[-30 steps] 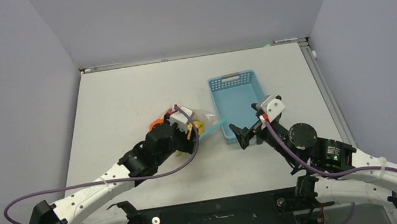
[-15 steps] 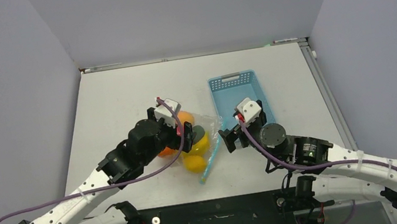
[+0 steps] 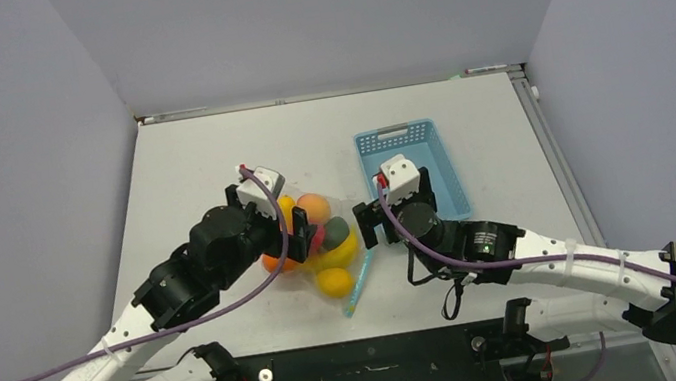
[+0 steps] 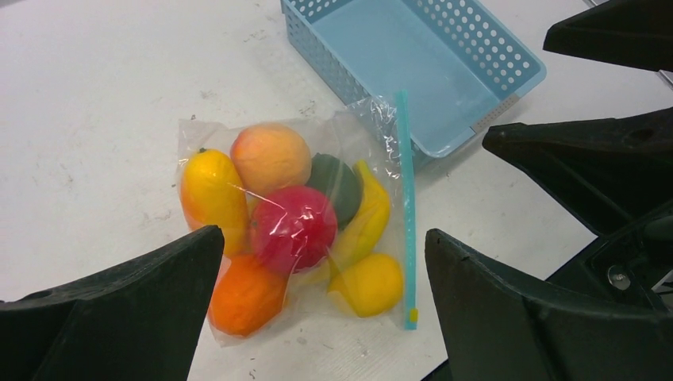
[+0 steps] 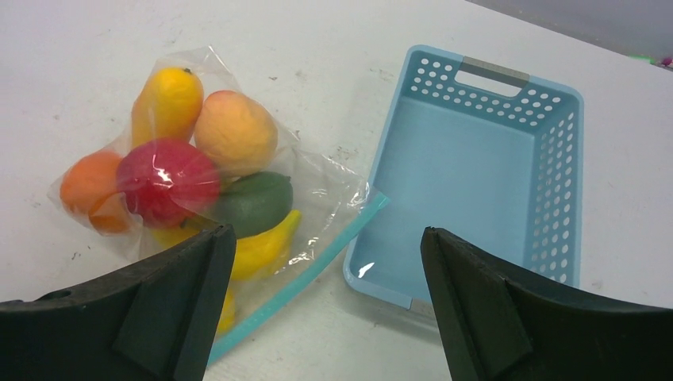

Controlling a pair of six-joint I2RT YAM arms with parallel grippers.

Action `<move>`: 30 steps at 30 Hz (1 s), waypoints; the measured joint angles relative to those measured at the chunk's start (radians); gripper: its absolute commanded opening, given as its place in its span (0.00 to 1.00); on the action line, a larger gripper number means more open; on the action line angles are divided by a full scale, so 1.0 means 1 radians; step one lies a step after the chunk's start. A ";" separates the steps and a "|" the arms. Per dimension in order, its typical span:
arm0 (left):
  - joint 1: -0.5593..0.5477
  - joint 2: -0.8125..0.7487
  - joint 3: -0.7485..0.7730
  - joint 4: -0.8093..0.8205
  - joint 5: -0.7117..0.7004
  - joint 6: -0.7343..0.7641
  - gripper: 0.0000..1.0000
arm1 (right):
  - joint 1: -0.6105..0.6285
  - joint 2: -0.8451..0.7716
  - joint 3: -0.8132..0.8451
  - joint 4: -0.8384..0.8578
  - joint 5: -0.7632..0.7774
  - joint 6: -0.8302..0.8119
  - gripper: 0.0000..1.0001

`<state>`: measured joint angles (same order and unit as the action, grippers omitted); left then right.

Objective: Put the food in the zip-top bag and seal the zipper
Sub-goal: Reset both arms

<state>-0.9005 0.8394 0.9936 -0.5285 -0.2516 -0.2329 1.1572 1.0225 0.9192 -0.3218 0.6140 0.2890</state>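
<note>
The zip-top bag (image 4: 361, 135) lies flat on the table between the two grippers and holds the food: a red fruit (image 4: 294, 226), a mango-like yellow fruit, a peach (image 4: 270, 155), an orange (image 4: 246, 294), a lemon (image 4: 369, 282), a banana and a dark green piece. The zipper (image 4: 406, 214) runs straight along the bag's right edge, with a small yellow tab at its near end. My left gripper (image 3: 295, 232) hovers open over the bag's left side, touching nothing. Just right of the zipper (image 3: 360, 283), my right gripper (image 3: 393, 211) is open and holds nothing. In the right wrist view the bag (image 5: 317, 178) sits left of the gripper (image 5: 327, 232).
A light-blue perforated basket (image 3: 447, 169) stands empty right behind the bag's mouth, its near corner almost touching the zipper. It also shows in both wrist views as the basket (image 4: 508, 63) and the basket (image 5: 492, 71). Grey walls close in the table at the left, right and back.
The left gripper has opened, let go of the bag and drawn back to the left. The bag now lies nearer the front edge. The right arm has swung left toward the bag.
</note>
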 measured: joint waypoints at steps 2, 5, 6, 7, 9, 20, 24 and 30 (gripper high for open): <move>0.013 0.006 0.022 -0.030 -0.001 0.000 0.96 | 0.000 0.011 0.025 -0.008 0.001 0.007 0.90; 0.077 0.024 0.039 -0.060 0.016 -0.001 0.96 | 0.000 0.016 0.048 -0.012 0.013 0.008 0.90; 0.116 0.029 0.039 -0.068 0.029 -0.002 0.96 | -0.001 0.017 0.054 -0.017 0.020 0.008 0.90; 0.159 0.033 0.039 -0.078 0.043 -0.003 0.96 | -0.005 0.019 0.062 -0.024 0.030 0.008 0.90; 0.251 0.035 0.034 -0.085 0.065 -0.011 0.96 | -0.029 0.033 0.085 -0.041 0.035 0.011 0.90; 0.419 0.016 -0.038 -0.039 0.073 -0.061 0.96 | -0.583 0.066 0.129 -0.117 -0.192 0.066 0.90; 0.431 -0.014 -0.100 -0.025 0.073 -0.063 0.96 | -0.604 -0.003 0.094 -0.103 -0.203 0.064 0.90; 0.431 -0.069 -0.130 -0.006 0.062 -0.061 0.96 | -0.593 -0.121 0.015 -0.055 -0.183 0.061 0.90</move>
<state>-0.4694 0.7708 0.8639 -0.5346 -0.1898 -0.2943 0.5640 0.9012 0.9344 -0.3763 0.4313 0.3500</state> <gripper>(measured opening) 0.961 0.898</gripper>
